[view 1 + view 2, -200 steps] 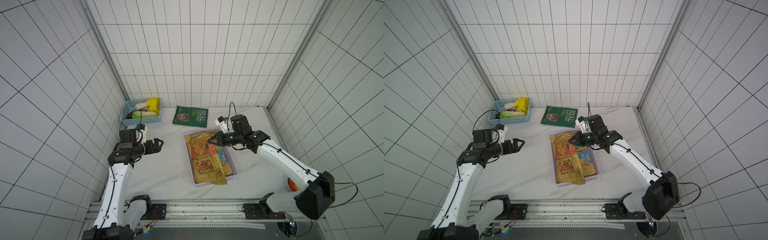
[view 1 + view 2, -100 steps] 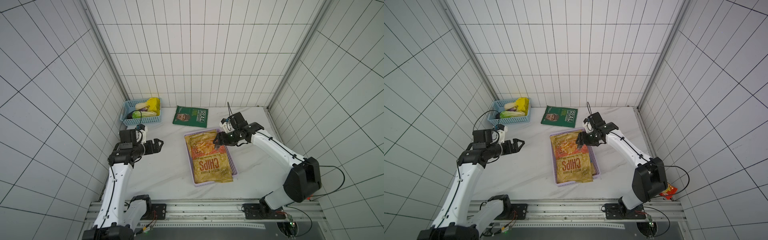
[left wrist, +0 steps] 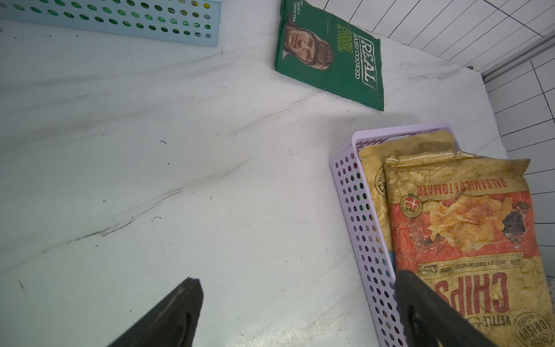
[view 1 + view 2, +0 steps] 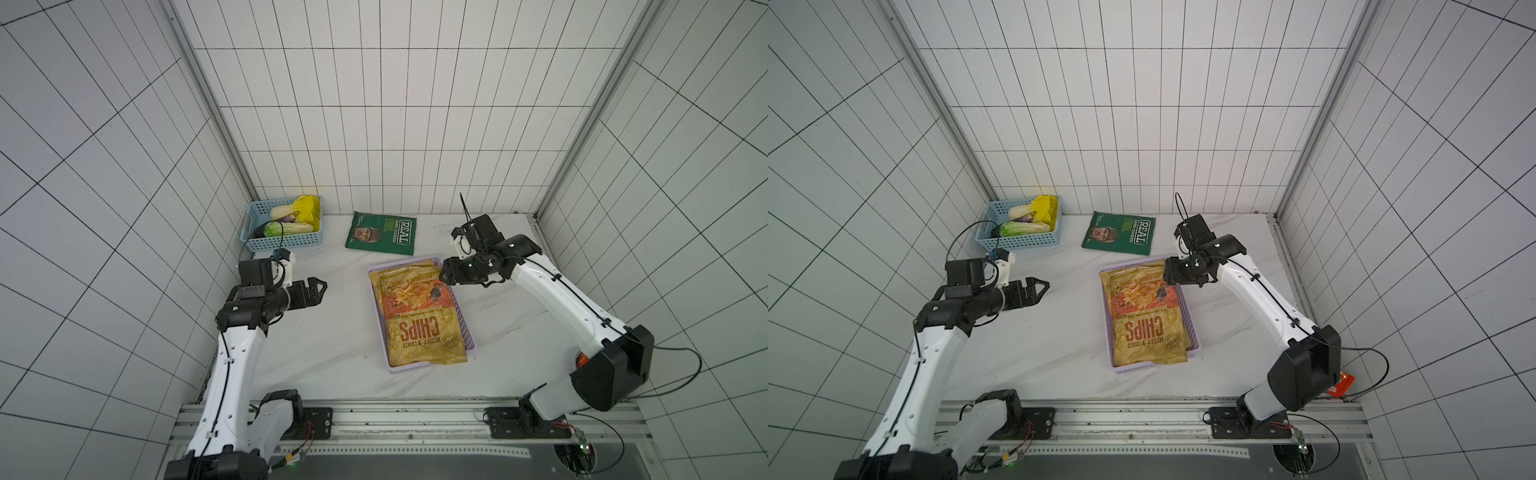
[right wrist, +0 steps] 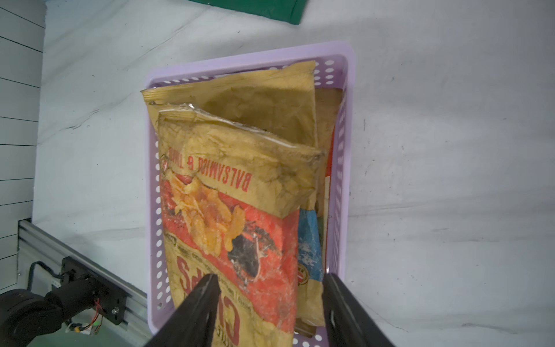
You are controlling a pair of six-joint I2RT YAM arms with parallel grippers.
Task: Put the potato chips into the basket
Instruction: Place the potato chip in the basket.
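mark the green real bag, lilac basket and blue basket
green REAL bag (image 4: 381,233), a top view, middle of its front
lilac basket (image 3: 359,222), left wrist view, perforated side wall
blue basket (image 4: 286,242), a top view, front wall

The left arm rises from its near-left base with the elbow bent and the forearm reaching toward the back, the gripper pointing right. The left gripper (image 4: 321,289) has its jaws spread wide and holds nothing. The right arm stretches from the near-right base toward the far left. The right gripper (image 4: 444,276) points left with its jaws parted and empty.

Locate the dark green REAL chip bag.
In both top views the dark green REAL bag lies flat by the back wall, between the blue lattice basket and lilac basket.
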